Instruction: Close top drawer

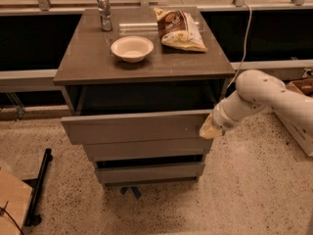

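Laminate first, grey-brown: looking down on a cabinet top (88,65) and spotting a pale bowl (132,48) sitting near its middle, a crumpled snack bag (180,29) lying toward the back right, and a small metal vessel (103,12) standing at the back left. Panning out now and taking in a speckled stone-look floor (244,195) spreading all around the cabinet, with dark recesses and a pale ledge (29,75) stretching behind it. Catching a white cable (244,38) dropping past the rear right corner, a black bar (39,187) lying on the floor at lower left beside a sheet of cardboard (12,204), and a cardboard box (299,88) edging in at the right.

Turning to the top drawer (132,127): finding it just under the cabinet top, pulled part way out toward the camera. Reading its long axis as running left to right across the view, plain front panel facing the camera, left end sitting a little lower in the picture than the right.

Picking out the gripper (209,128) right up against the right end of that panel, on a white arm (264,94) reaching in from the right. Not managing to tell whether it is spread or closed.

Struggling with the drawer's interior, showing only as a dark strip behind the front. Noting two lower drawer fronts (146,149) beneath, and losing the arm, the box and the cardboard at the frame edges.
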Controlling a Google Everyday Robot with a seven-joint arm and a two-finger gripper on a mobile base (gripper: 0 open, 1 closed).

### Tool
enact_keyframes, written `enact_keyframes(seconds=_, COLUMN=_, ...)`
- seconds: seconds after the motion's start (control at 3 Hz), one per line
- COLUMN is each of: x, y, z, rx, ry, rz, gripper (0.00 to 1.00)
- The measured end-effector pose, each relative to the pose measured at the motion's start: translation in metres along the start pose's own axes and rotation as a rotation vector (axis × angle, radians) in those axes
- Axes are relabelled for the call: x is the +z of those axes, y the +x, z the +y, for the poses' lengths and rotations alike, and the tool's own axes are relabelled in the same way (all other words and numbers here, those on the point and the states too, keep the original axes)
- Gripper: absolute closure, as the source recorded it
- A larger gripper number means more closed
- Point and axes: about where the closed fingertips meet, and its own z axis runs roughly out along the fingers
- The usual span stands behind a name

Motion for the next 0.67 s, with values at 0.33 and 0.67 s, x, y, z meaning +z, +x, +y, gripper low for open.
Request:
enact_keyframes(seconds=0.33, x=-0.0116, y=-0.0055, z=-0.0416, rx=-0.038, ry=0.071, rz=-0.014, gripper=1.00)
enact_keyframes(seconds=0.67, x=-0.0106, y=-0.0057, z=-0.0411, rx=-0.038, ry=0.069, rz=-0.014, gripper=0.74)
